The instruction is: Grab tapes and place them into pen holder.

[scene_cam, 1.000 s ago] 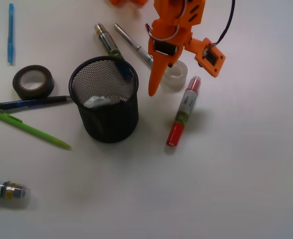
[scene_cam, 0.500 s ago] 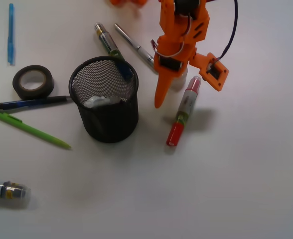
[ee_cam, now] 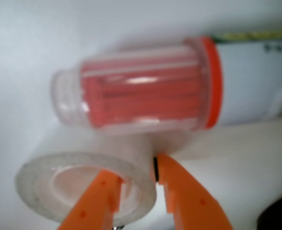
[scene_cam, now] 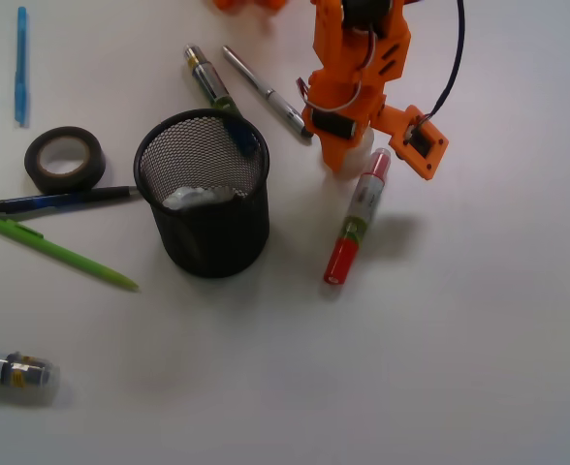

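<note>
The orange tool (ee_cam: 137,189) pinched the see-through tape.
The whitish tape roll (ee_cam: 86,179) lay on the counter (scene_cam: 479,320), touching a red marker (scene_cam: 356,217), near the black mesh pen holder (scene_cam: 205,194).

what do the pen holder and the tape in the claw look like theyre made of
Pen holder: black wire mesh, probably metal; light shows through the weave. Tape roll: translucent whitish film, likely plastic, on a pale core. Claw: matte orange plastic, one jaw inside the ring, one outside.
</note>
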`<move>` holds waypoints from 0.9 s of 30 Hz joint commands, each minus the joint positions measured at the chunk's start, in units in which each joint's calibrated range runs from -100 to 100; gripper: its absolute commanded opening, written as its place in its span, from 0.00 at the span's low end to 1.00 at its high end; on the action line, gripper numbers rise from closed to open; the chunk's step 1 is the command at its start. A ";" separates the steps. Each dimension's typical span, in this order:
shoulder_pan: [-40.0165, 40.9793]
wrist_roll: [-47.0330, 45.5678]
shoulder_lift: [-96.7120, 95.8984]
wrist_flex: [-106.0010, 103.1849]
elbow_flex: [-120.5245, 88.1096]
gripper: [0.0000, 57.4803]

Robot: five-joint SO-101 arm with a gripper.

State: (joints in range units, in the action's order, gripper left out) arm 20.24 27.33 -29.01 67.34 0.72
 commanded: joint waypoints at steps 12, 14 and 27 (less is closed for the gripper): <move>-3.60 -9.67 40.95 2.82 2.00 0.00; -5.69 -13.33 45.20 -3.30 1.18 0.00; -22.14 -19.29 40.27 -33.49 -10.95 0.00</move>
State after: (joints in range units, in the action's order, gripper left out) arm 1.00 8.23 12.63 37.02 -9.88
